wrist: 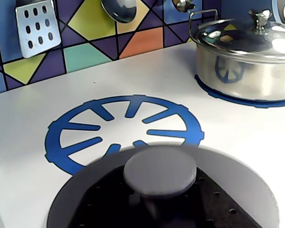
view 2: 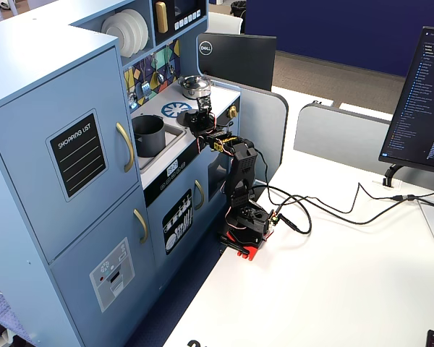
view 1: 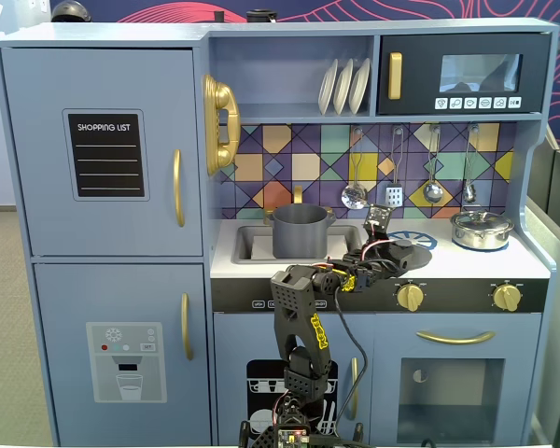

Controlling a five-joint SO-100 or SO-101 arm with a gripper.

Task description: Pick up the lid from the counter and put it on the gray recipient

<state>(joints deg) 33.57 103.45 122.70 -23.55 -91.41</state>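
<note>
- On the toy kitchen's white counter (view 1: pixel 532 263), in a fixed view, the lid (view 1: pixel 413 252) sits as a dark gray disc at the front edge, over the near part of the blue burner ring (view 1: pixel 413 238) and right of the sink.
- The gripper (view 1: pixel 385 245) reaches over the counter edge and meets the lid's left side; whether its fingers are spread or clamped on the disc cannot be told from this angle.
- The gray recipient (view 1: pixel 300 231) stands upright in the sink, uncovered, well left of the lid. A shiny silver pot (view 1: pixel 481 229) with its own lid stands on the right burner.
- From the wrist view, the lid (wrist: pixel 237 180) fills the lower frame, its round knob (wrist: pixel 159 172) close to the camera and blurred. It overlaps the near edge of the blue burner ring (wrist: pixel 123 130). The silver pot (wrist: pixel 247 59) is at upper right, a slotted spatula (wrist: pixel 35 26) hanging on the tiled wall. The fingers are not clearly seen here.
- From the side, in another fixed view, the gripper (view 2: pixel 200 117) is over the counter between the gray recipient (view 2: pixel 148 135) and the silver pot (view 2: pixel 194 86); the lid is probably the dark shape beneath it, too small to be sure.
</note>
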